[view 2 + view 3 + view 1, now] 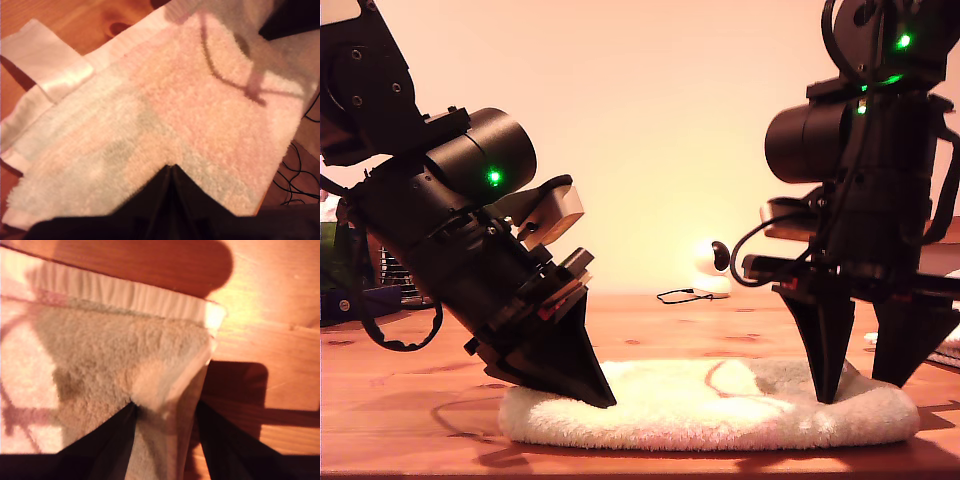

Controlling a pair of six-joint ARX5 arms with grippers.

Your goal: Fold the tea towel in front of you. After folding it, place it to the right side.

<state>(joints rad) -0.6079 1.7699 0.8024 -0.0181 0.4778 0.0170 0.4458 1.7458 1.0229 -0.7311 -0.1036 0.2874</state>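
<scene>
A white fluffy tea towel (pixel 720 410) lies flat on the wooden table (pixel 410 400), low in the middle of the exterior view. My first gripper (pixel 600 395) is shut, its tips pressed down onto the towel's end at the exterior view's left; its own view shows the closed tips (pixel 170 167) on the pile of the towel (pixel 175 100). My second gripper (pixel 860 390) stands open at the towel's other end. In its view it (pixel 166 407) straddles the hemmed edge of the towel (pixel 110 345), one finger on the pile, the other over bare wood.
A small white round device (pixel 712 265) and a black cable (pixel 685 295) sit on the table behind the towel. Clutter stands at the exterior view's left edge, and a pale cloth (pixel 948 350) at its right edge. A white label (pixel 45 60) sticks out from the towel's hem.
</scene>
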